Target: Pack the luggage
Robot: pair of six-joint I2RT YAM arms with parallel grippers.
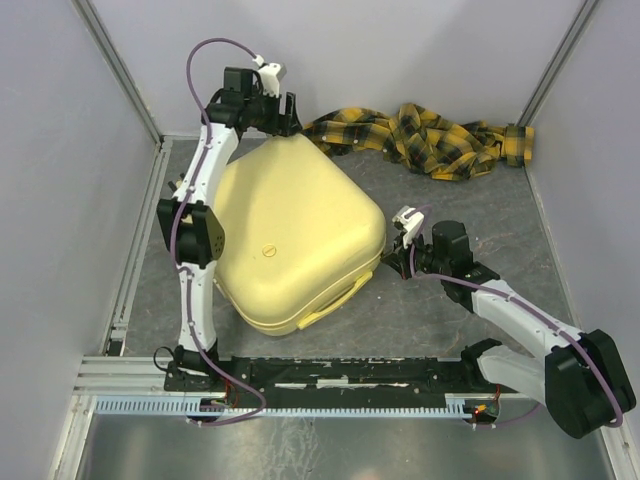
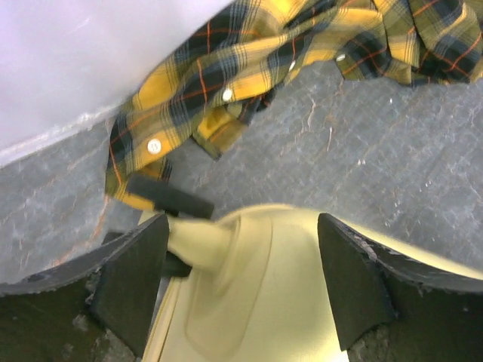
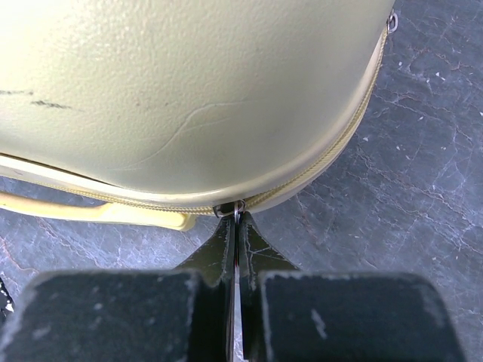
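The right fingers are closed, pinching the zipper pull on the luggage's near-right seam, just beside its handle. The left fingers stand open astride the far corner, by a wheel. The luggage lies flat, lid up, left of the counter's middle. Its seam runs from the right fingers toward the far edge, where a plaid shirt lies outside.

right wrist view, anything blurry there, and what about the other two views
Right wrist view: luggage shell grain and zip sharp, right claw soft nearest the lens. Left wrist view: luggage corner blurred, plaid cloth clearer. Top external view: even light, no glare.
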